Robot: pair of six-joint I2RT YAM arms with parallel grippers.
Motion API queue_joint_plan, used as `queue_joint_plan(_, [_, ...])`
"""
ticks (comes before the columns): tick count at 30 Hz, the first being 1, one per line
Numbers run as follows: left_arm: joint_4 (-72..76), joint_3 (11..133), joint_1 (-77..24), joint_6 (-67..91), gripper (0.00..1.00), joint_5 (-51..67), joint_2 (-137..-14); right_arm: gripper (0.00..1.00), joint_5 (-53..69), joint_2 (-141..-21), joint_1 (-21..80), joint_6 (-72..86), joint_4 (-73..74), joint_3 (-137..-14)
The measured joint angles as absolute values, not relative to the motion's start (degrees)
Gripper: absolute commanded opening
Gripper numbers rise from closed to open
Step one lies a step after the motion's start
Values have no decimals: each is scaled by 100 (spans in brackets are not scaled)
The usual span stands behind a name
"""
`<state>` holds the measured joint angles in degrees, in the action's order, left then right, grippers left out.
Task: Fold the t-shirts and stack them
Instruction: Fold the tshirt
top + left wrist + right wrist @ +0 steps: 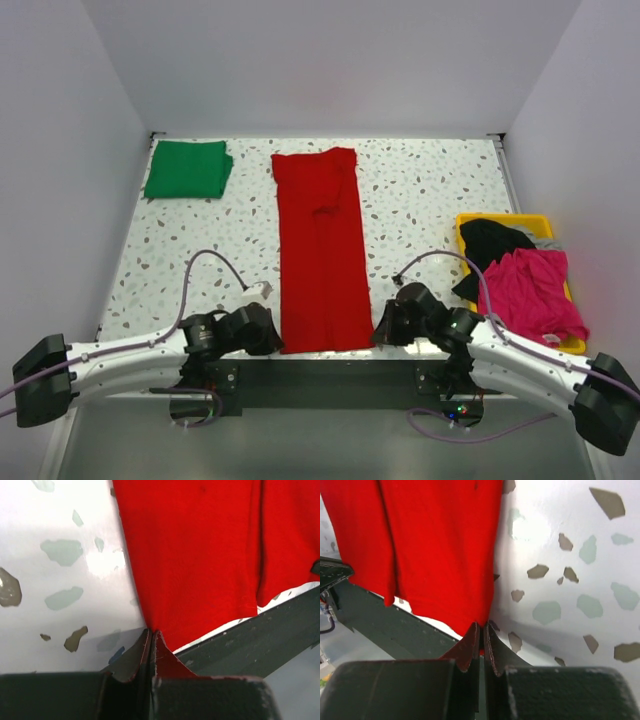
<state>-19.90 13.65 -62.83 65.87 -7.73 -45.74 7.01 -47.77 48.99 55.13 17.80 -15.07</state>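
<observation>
"So, do we have both near corners?"

"It looks that way. Our left gripper (151,635) is pinched together on the near left corner of the red t-shirt (320,250). Our right gripper (482,630) is clamped on the near right corner. Red cloth shows between the fingers in both wrist views."

"And where does the shirt lie?"

"It lies as a long narrow strip down the middle of the table (430,190), with the hem at the near edge and the other end toward the far wall. The green t-shirt (187,169) sits folded in the far left corner, well apart from it."

"How do we do this fold well?"

"We judge the step is to lift both corners and carry them toward the far end. We should raise them evenly and keep the grippers level, as far apart as the strip is wide, so the hem is taut and the side edges meet when we lay it down."

"Any edges to mind?"

"The hem sits right at the dark rail (260,640) along the near edge, so we lift before we push forward or the cloth may drag. On our right the yellow tray (462,225) with its loose garments is near that arm, so we keep the elbow in. Bare speckled tabletop shows on both sides of the strip — room enough, we think."
</observation>
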Motion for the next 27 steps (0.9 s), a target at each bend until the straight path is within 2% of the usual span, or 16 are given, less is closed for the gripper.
queue_joint_plan(5, [-2272, 1402, -6639, 6720, 0, -827, -4434, 0, 685, -4141, 4991, 5505, 2303, -1490])
queue_joint_plan(9, [-2399, 1647, -6766, 6753, 0, -930, -4587, 0, 523, -4154, 5015, 5391, 2751, -1739])
queue_joint_plan(16, [-2534, 2508, -6624, 6604, 0, -1367, -5183, 0, 154, -5275, 5015, 4971, 2910, -2934])
queue_joint_plan(22, [-2220, 3039, -5463, 5992, 0, -1356, -5824, 0, -228, -6539, 4886, 4512, 2818, -4152])
queue_joint_plan(27, [-2045, 3522, -4687, 5527, 0, -1347, -6401, 0, -209, -7566, 4141, 4125, 2587, -4941])
